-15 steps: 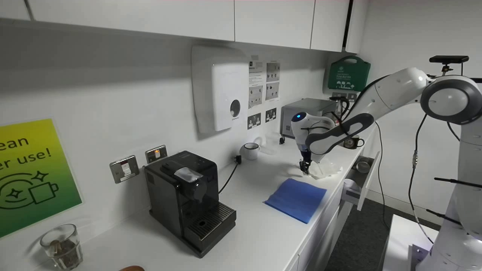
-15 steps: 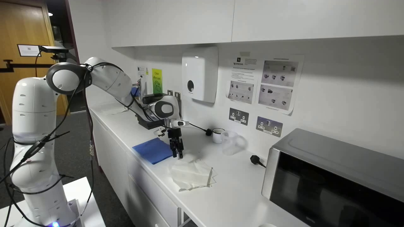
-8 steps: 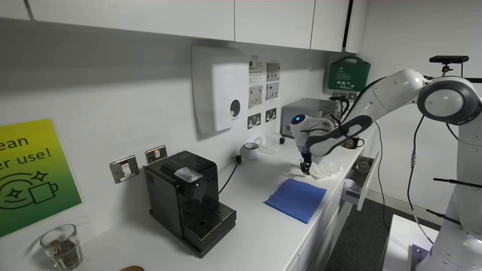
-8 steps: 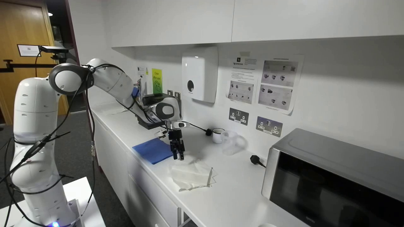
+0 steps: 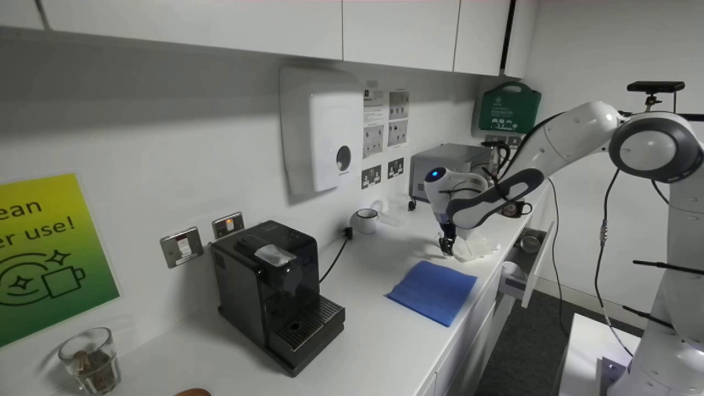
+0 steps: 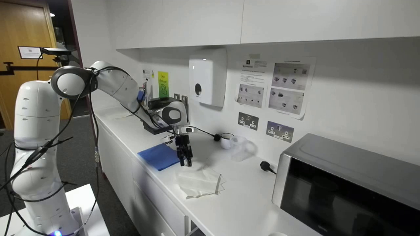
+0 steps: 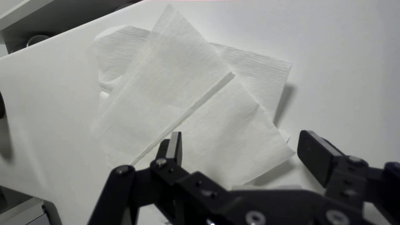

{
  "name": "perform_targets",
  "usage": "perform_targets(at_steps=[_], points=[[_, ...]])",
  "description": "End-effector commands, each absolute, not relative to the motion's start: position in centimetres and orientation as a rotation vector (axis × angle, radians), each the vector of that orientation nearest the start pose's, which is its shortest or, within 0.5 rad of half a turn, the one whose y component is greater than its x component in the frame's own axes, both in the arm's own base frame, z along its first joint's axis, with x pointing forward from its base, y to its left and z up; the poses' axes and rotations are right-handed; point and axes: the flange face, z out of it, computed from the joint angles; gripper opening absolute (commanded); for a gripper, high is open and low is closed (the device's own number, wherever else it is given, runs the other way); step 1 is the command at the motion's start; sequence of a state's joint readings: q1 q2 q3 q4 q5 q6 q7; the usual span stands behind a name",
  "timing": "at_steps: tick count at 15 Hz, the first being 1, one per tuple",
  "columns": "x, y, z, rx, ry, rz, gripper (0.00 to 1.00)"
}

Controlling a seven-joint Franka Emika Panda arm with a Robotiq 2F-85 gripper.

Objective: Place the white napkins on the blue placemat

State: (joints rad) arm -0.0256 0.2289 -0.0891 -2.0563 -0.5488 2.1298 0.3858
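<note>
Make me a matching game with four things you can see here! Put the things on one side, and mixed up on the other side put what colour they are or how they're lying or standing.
Things:
1. napkins
2. gripper
3. placemat
4. first aid kit

What fits:
A. wide open
B. green
C. white, overlapping each other
D. blue, lying spread out

Right pairs: 1-C, 2-A, 3-D, 4-B.
</note>
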Motion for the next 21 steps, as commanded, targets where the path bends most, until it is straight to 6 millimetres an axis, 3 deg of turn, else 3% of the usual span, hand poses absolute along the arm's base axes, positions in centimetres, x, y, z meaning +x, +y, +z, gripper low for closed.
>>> perform_targets(at_steps=[1, 7, 8, 9, 16, 21], points=[[57.21, -9.4, 31.96, -3.63, 0.24, 0.166, 1.0], [57.33, -9.48, 31.52, -3.626, 0.215, 0.189, 1.0], [57.38, -9.47, 31.43, -3.625, 0.211, 0.193, 0.94], [57.46, -9.46, 31.37, -3.625, 0.208, 0.196, 0.74], [57.57, -9.44, 31.4, -3.621, 0.194, 0.216, 0.24], [57.51, -9.44, 31.46, -3.622, 0.191, 0.227, 0.39]])
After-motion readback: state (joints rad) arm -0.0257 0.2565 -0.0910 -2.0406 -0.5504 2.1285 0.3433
